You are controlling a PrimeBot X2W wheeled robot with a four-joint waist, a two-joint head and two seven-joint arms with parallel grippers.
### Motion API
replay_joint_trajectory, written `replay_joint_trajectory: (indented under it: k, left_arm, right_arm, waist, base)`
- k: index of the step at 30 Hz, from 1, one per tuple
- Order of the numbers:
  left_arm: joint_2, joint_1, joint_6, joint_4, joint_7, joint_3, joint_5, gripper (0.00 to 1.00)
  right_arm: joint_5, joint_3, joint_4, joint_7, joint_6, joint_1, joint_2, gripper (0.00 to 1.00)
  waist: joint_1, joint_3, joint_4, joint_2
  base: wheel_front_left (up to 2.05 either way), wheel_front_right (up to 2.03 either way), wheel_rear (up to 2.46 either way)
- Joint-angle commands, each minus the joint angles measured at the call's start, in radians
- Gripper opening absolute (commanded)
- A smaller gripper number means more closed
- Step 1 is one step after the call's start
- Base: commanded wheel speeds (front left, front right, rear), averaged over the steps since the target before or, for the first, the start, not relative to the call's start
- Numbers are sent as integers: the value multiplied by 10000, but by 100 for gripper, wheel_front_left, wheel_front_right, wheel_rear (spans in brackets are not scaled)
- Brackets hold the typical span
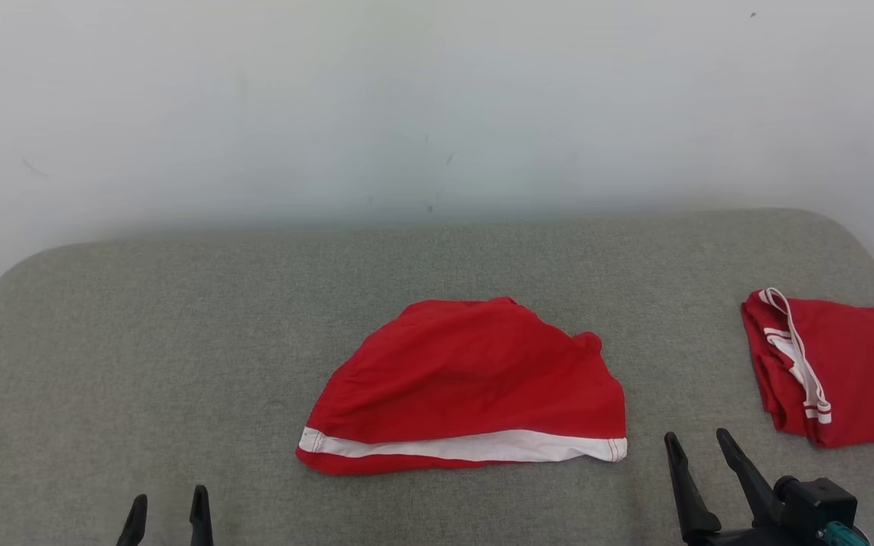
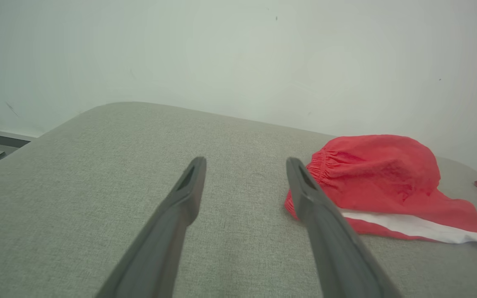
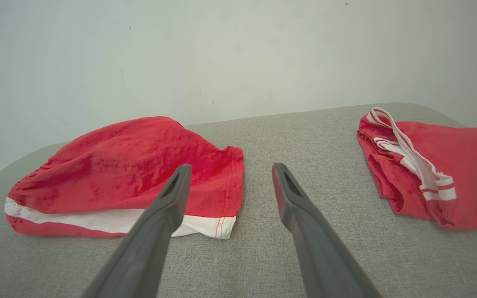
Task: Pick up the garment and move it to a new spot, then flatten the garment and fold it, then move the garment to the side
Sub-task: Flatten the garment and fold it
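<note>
A pale wall (image 1: 437, 98) is standing behind everything, and in front of it a grey fabric-covered table (image 1: 179, 318) with rounded far corners is spreading across the head view. The garment (image 1: 467, 379), a pair of red shorts with a white band along the near hem, is lying near the middle of the table in a loose dome shape. Its cloth is rumpling slightly at the top, and the gathered waistband is facing the robot's left, as the left wrist view shows. A second red garment (image 1: 847, 371) with white striped trim is lying folded at the table's right edge, well apart from the shorts, with part of it running out of the head view. The right gripper (image 1: 696, 436) is hovering over the table just beside the shorts' near right corner, between the two garments. Its two dark fingers are standing spread with nothing between them. The left gripper (image 1: 169, 497) is showing at the lower left, away from the shorts, and its fingers are likewise standing apart over bare grey fabric, holding nothing.
</note>
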Motion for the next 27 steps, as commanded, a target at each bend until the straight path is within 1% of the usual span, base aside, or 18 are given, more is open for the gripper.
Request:
replay_joint_trajectory:
  k: [1, 7, 10, 12, 16, 19, 23, 27]
  left_arm:
    - [-16, -49, -15, 25, 0, -19, -4, 100]
    - [-17, -96, -28, 206, -2, -251, 3, 100]
    - [-18, -374, -74, 551, 0, -565, 160, 100]
    - [-7, -657, -120, 1130, 0, -869, 284, 100]
    - [89, -1711, -166, 2414, 193, -1379, 352, 100]
    - [226, -2407, -202, 3255, 228, -1635, 369, 100]
    - [254, -3370, -221, 4084, 226, -1812, 345, 100]
    - [327, -4096, -221, 4792, 286, -2060, 353, 100]
  right_arm:
    - [-32, -12, -26, 3, -24, 62, 27, 100]
    - [-67, 6, 34, 3, -26, -21, -4, 100]
    - [-80, 74, 290, 167, -24, -262, -56, 100]
    - [-76, 154, 567, 487, -26, -500, -30, 100]
    - [-151, 385, 1325, 1306, -24, -1136, 96, 100]
    - [-126, 570, 1986, 1714, -26, -1675, 310, 100]
    - [35, 750, 2764, 1844, -26, -2317, 618, 100]
    - [162, 1028, 3456, 1632, -24, -2869, 833, 100]
  waist:
    - [0, 14, 0, 0]
    - [0, 87, 20, 0]
    - [0, 199, 53, 0]
    - [0, 294, 56, 0]
    - [0, 566, 7, 0]
    - [0, 806, -77, 0]
    - [0, 1210, -165, 0]
    - [0, 1533, -181, 0]
  base:
    - [0, 0, 0]
    - [0, 0, 0]
    - [0, 0, 0]
    - [0, 0, 0]
    - [0, 0, 0]
    - [0, 0, 0]
    - [0, 0, 0]
    - [0, 0, 0]
